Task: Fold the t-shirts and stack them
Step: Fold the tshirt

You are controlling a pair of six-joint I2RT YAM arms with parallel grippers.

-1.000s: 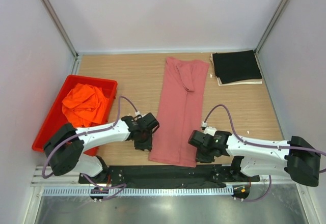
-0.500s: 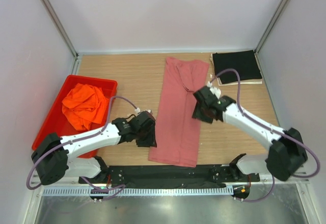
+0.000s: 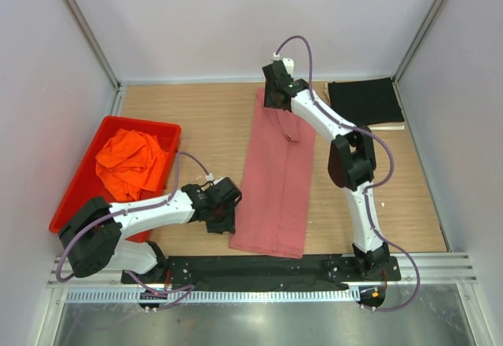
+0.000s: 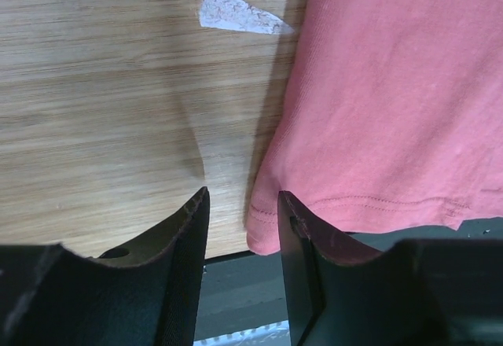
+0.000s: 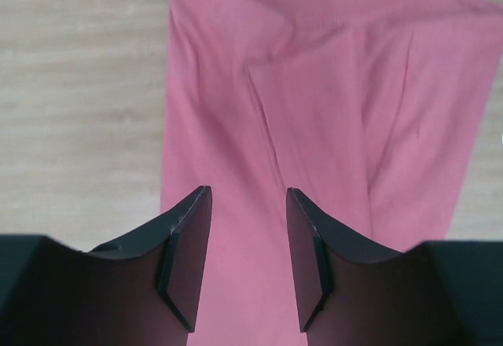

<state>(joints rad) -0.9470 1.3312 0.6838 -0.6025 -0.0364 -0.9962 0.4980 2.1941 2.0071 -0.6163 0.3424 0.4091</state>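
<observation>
**Right arm jumps from hem to collar end, both grippers empty**

The right gripper point(image 3: 277, 94) is now over the far collar end of the rose t-shirt point(image 3: 277, 181). A second earlier it sits low at the shirt's near right hem corner, so the whole arm has stretched out along the shirt. Its jaws are spread and hang above the cloth with nothing between them.

The left gripper point(image 3: 222, 222) has barely shifted and is at the shirt's near left hem corner. Its jaws are parted and empty, one finger over the hem edge and the other over bare table point(image 3: 196, 126).

The shirt lies flat as a long narrow strip with its sides already folded in. The lengthwise folds look done. The right arm's reach probably sets up an end-over-end fold from the collar.

The orange t-shirt point(image 3: 130, 161) is crumpled in the red tray point(image 3: 141, 121), well left of the rose shirt and not yet folded. The black t-shirt point(image 3: 365, 102) is folded, just right of the rose shirt's collar end.
</observation>
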